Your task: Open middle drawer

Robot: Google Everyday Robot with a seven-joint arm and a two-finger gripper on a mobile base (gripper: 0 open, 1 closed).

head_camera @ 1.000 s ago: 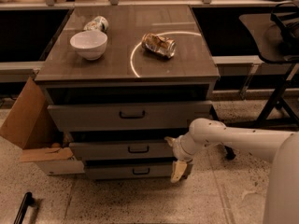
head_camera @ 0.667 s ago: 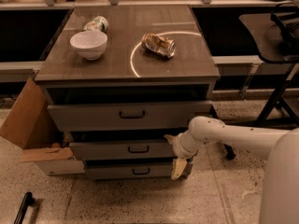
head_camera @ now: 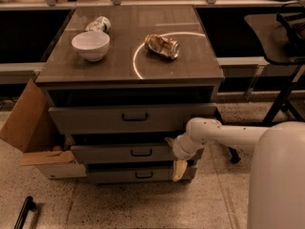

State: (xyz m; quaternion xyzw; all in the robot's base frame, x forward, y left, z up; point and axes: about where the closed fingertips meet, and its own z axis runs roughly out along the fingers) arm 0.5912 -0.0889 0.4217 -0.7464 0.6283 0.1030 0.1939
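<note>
The middle drawer is a wide grey front with a small dark pull handle at its centre, between a taller top drawer and a narrow bottom drawer. My gripper is at the right end of the middle drawer's front, right of the handle. It is open, with one finger at the front's top edge and the other finger hanging below its bottom edge. My white arm reaches in from the right.
On the cabinet top are a white bowl, a tipped cup and a crushed can. An open cardboard box leans against the cabinet's left side. A dark chair frame stands at right. A dark bar lies on the floor.
My gripper has shifted slightly left along the middle drawer's front. The drawers look the same.
</note>
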